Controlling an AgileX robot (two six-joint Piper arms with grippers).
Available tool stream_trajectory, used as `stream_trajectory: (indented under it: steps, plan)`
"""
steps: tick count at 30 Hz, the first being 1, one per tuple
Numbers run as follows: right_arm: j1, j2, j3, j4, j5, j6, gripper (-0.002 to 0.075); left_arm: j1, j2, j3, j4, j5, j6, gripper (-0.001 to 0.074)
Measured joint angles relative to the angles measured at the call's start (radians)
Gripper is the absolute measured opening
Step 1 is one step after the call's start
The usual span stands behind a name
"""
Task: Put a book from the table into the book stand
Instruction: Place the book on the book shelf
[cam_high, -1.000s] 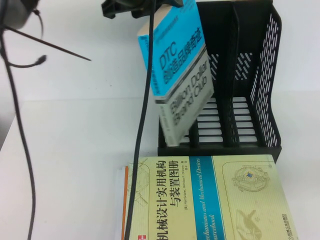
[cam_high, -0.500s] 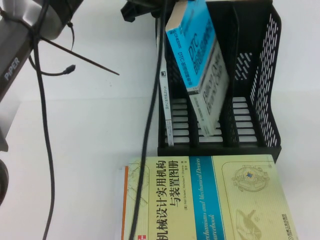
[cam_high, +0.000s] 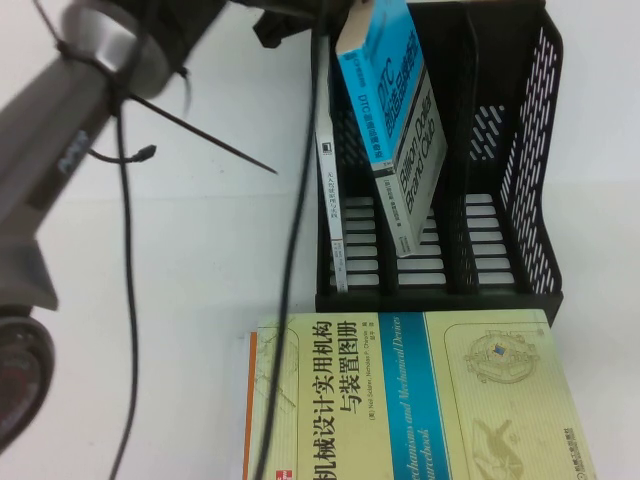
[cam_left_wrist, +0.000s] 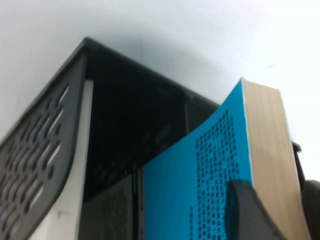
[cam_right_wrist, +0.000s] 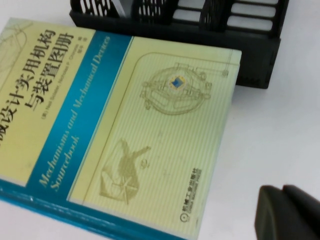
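Clearly you had the book clamped at its top edge by the left gripper, tilted in the upper middle of the high view, its lower corner already down in the book stand, middle compartment by my reading. It looked a thick, stiff paperback with a glossy cover, likely to slip if gripped loosely; near the spine seemed the safest hold. The clamped edge was cut off at the frame's top. The right gripper hovered low over the table beside the yellow book, fingers pressed together and empty.

A robot test bench is suggested. A bare white worktop is seen against a plain white wall. Cabled arms are shown over a book stand.
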Motion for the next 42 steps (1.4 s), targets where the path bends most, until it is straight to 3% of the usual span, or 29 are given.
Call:
stream_trajectory:
  steps: [6, 10, 28, 42]
  plan:
    - [0.0, 0.0, 0.0, 0.0, -0.015, 0.011, -0.0003, -0.059, 0.032, -0.001, 0.205, -0.048, -0.145, 0.0189]
    - [0.0, 0.0, 0.0, 0.0, -0.017, 0.012, -0.0003, -0.066, 0.063, -0.01, 0.244, -0.095, -0.216, 0.0189]
    - [0.0, 0.0, 0.0, -0.005, -0.017, 0.019, -0.0003, -0.104, 0.088, -0.025, 0.231, -0.166, -0.209, 0.0189]
    - [0.0, 0.0, 0.0, -0.007, -0.017, 0.019, -0.0003, -0.116, 0.113, -0.255, 0.144, -0.014, -0.133, 0.0189]
